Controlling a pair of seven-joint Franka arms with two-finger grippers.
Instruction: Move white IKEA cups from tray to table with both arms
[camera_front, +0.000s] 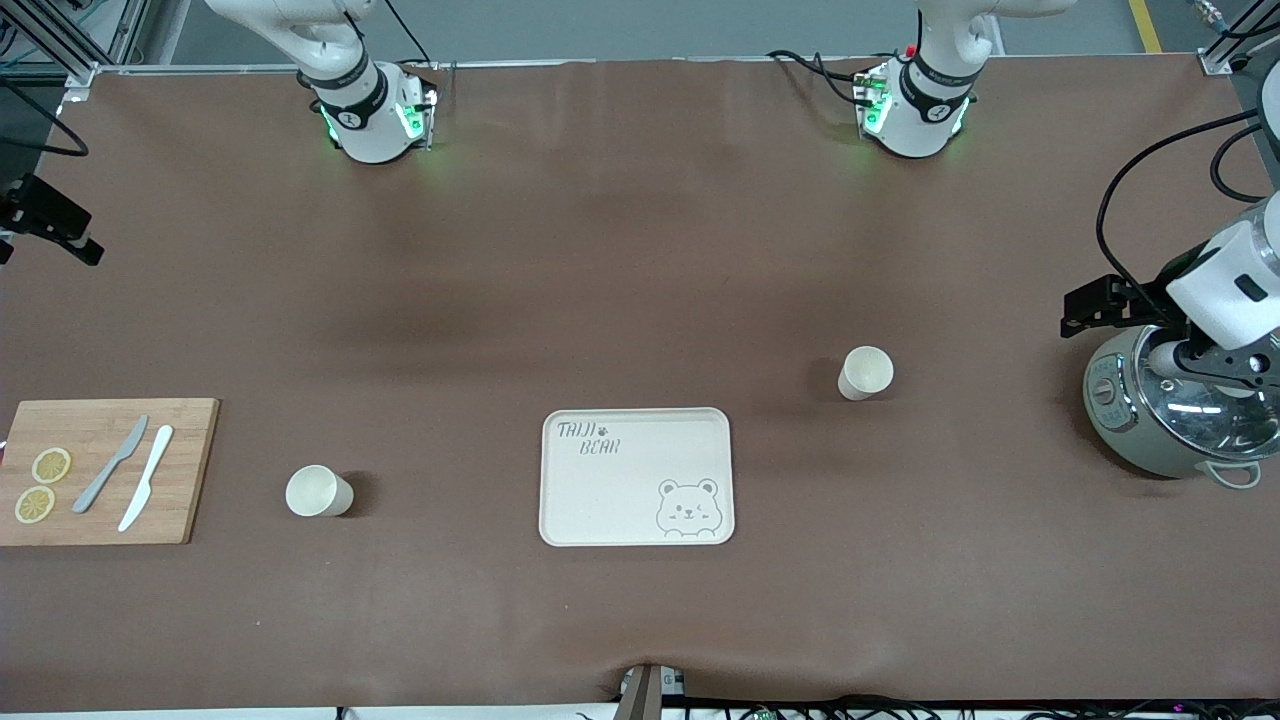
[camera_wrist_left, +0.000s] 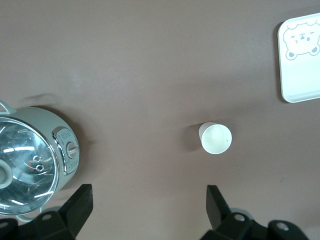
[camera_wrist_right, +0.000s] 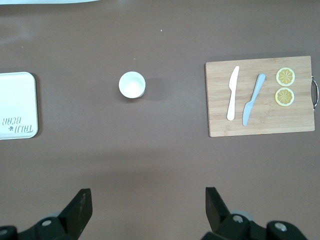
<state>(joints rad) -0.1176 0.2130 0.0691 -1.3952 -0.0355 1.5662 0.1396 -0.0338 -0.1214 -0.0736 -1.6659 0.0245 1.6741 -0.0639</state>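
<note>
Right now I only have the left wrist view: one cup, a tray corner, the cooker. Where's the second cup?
Observer: The second white cup stands upright on the table between the bear tray and the cutting board, toward the right arm's end.
Operator: Anything on that board?
Observer: A grey knife and a white knife lie side by side on it. Two lemon slices lie beside them.
Operator: Right gripper state?
Observer: The right gripper hangs over bare table with its jaws open, holding nothing. That cup shows well clear of it in the right wrist view.
</note>
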